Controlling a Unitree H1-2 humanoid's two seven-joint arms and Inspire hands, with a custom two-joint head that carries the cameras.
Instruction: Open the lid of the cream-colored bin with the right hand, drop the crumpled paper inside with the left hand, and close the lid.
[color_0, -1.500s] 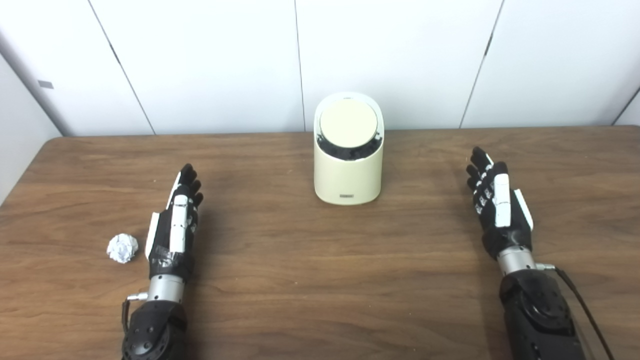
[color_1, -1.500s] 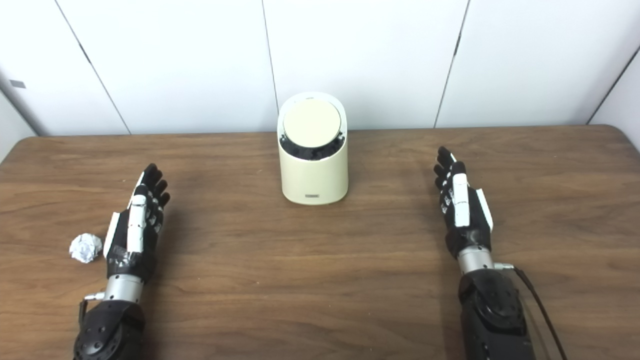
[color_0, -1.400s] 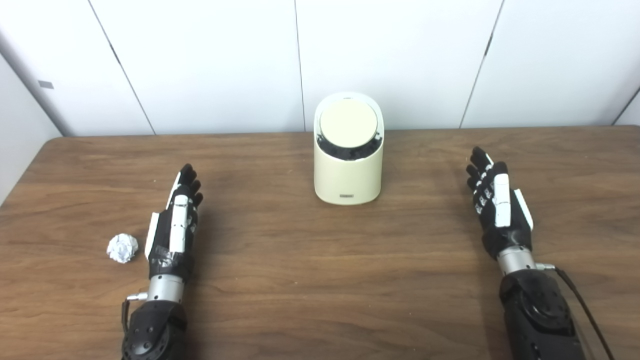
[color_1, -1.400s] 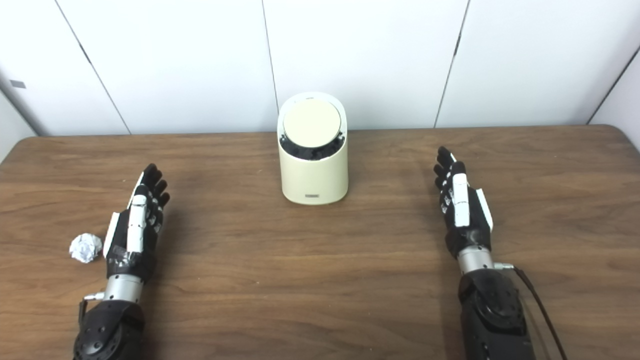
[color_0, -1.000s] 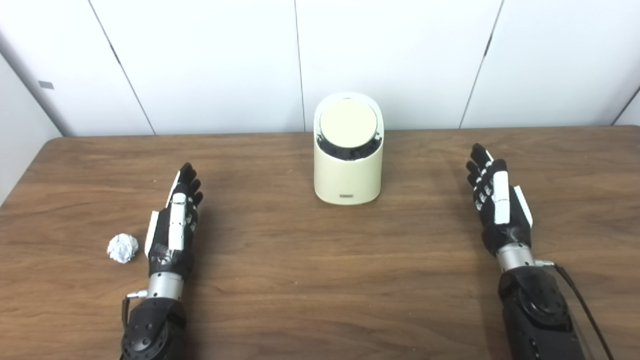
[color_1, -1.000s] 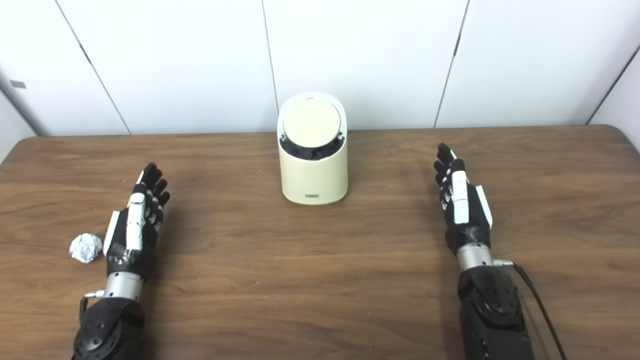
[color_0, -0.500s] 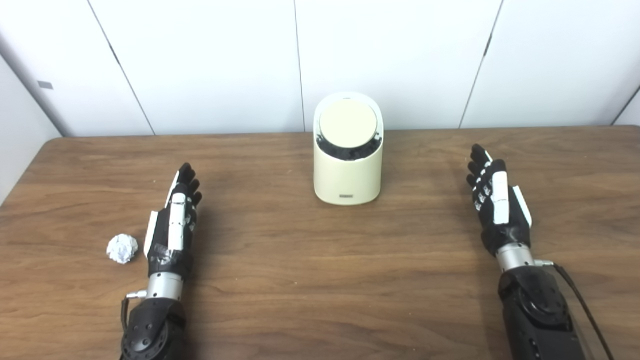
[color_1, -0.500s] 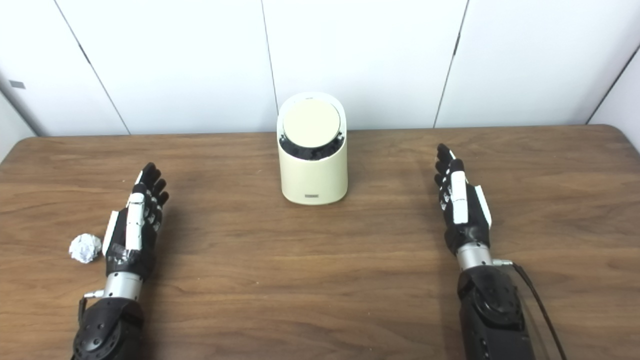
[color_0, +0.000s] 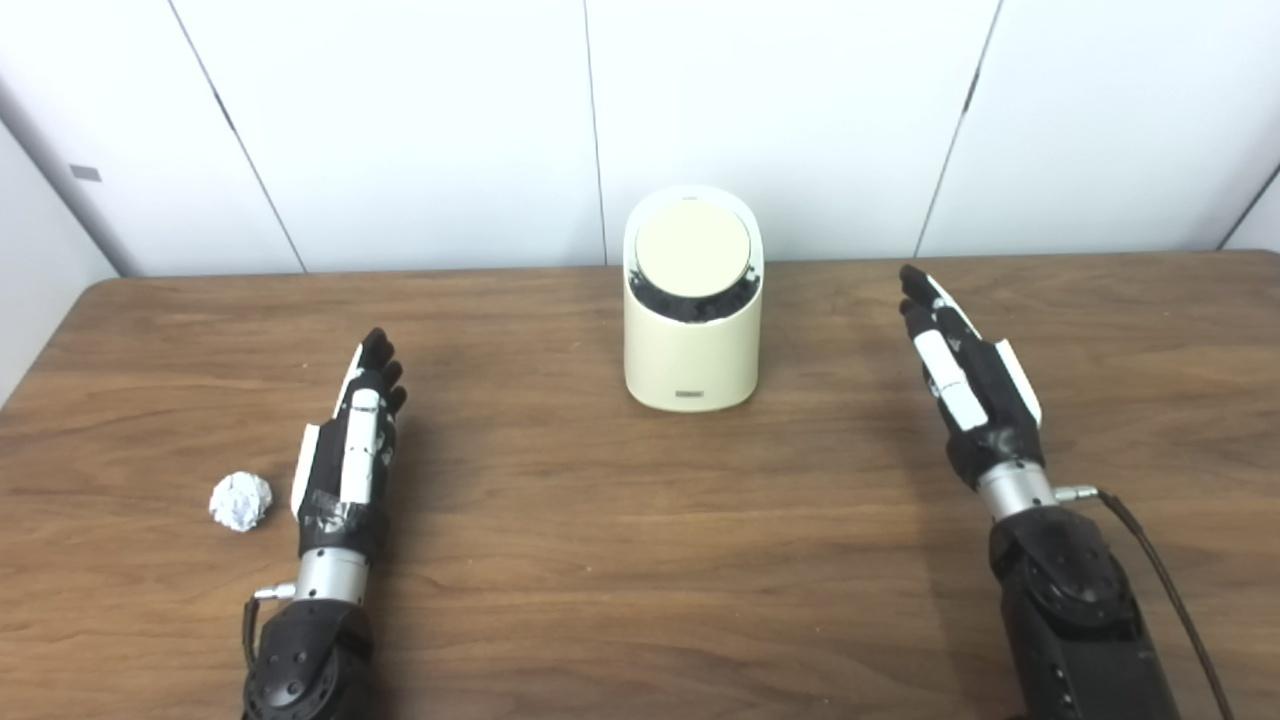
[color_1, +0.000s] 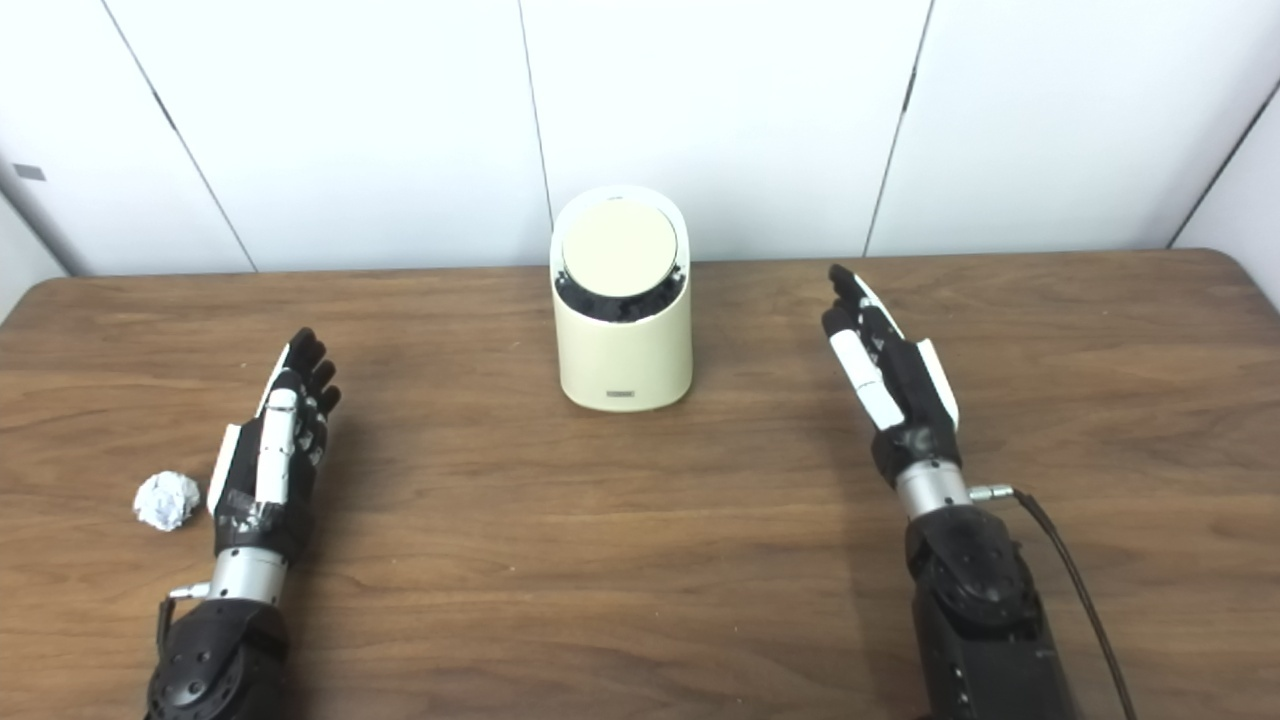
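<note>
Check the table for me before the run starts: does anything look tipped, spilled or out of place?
Nothing stands out. The cream bin stands upright with its lid shut. The crumpled paper lies apart from the open left hand; the open right hand holds nothing.

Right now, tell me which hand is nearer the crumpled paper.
Left. The left hand lies just beside the crumpled paper, not touching it; the right hand is across the table, past the bin.
</note>
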